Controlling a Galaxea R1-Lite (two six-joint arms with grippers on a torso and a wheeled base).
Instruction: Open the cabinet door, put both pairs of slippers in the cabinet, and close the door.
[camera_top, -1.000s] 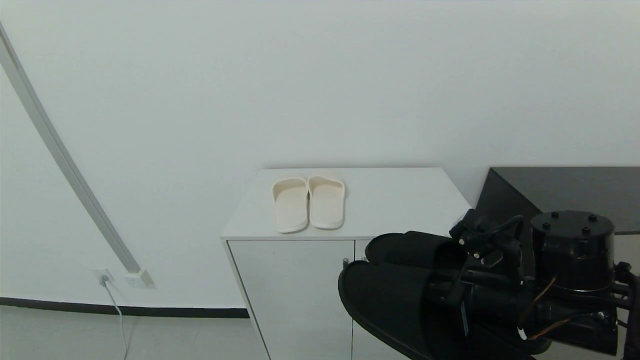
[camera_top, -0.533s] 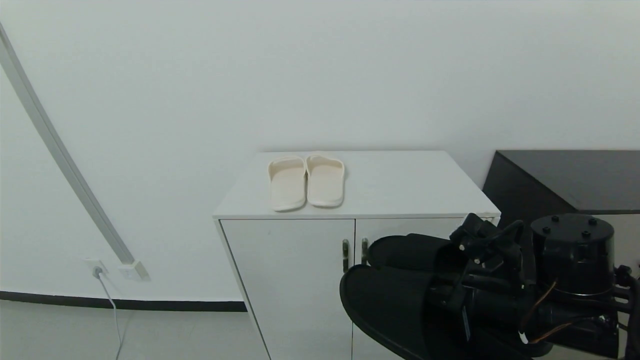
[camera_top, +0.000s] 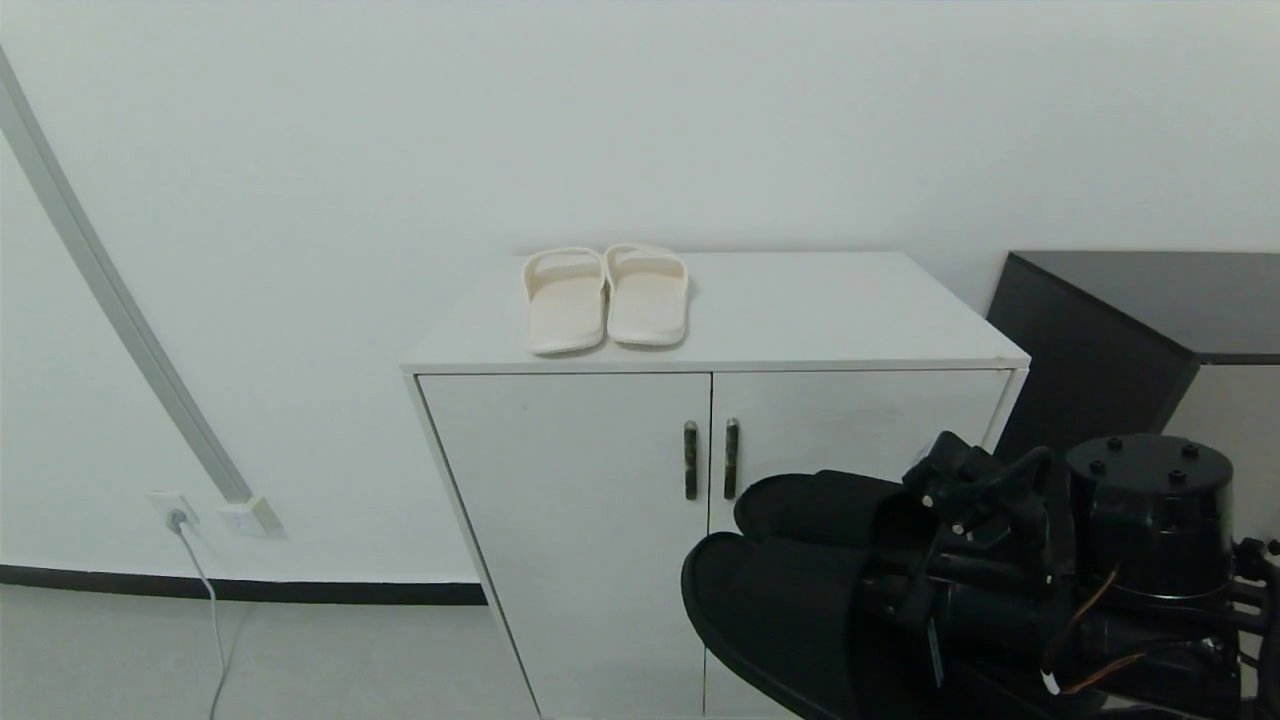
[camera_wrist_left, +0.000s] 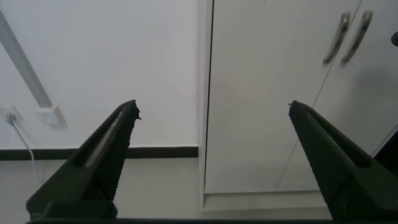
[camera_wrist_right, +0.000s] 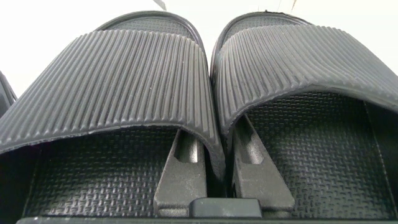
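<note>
Cabinet doors (camera_top: 570, 500) shut — right jaws gripping black slippers (camera_top: 790, 590), left jaws released; next, left pulls handle (camera_top: 690, 460).

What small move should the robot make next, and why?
Probably bring the open left claw to the left door handle and grip it: both cabinet doors are closed, and the right claw is shut on the black slippers.
</note>
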